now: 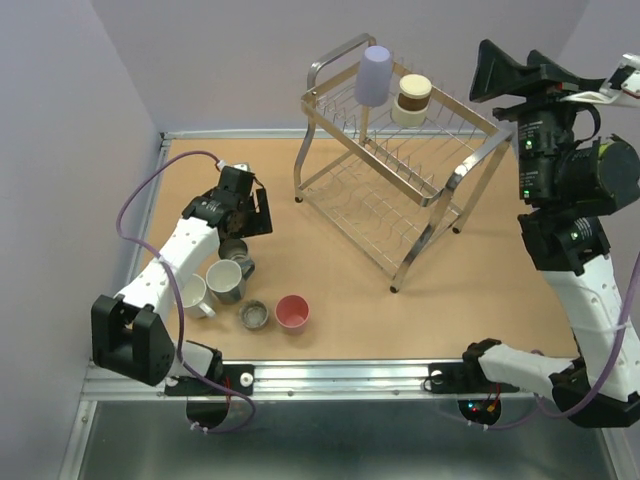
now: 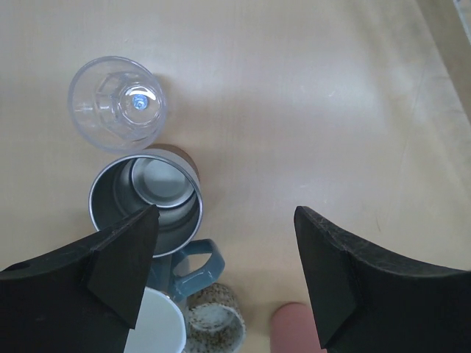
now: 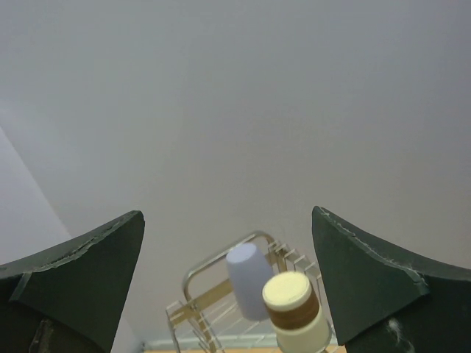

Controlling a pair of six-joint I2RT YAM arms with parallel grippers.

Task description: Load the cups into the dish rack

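The chrome wire dish rack [image 1: 440, 170] stands at the back middle. A lavender cup [image 1: 374, 75] and a cream-and-brown cup [image 1: 411, 100] sit upside down on its top tier. On the table at the left are a metal cup [image 1: 234, 250], a grey-teal mug [image 1: 226, 280], a white mug [image 1: 192, 297], a speckled cup [image 1: 254, 315] and a pink cup [image 1: 292, 312]. My left gripper [image 1: 250, 207] hangs open and empty above them. Its wrist view shows the metal cup [image 2: 145, 195] beside the left finger and a clear glass [image 2: 118, 103] beyond. My right gripper [image 1: 497, 70] is raised and open.
The right wrist view looks past open fingers at the lavender cup [image 3: 249, 279], the cream-and-brown cup [image 3: 294, 312] and the rack handle [image 3: 213, 266] against the wall. Walls close the left and back sides. A metal rail [image 1: 330, 375] runs along the near edge.
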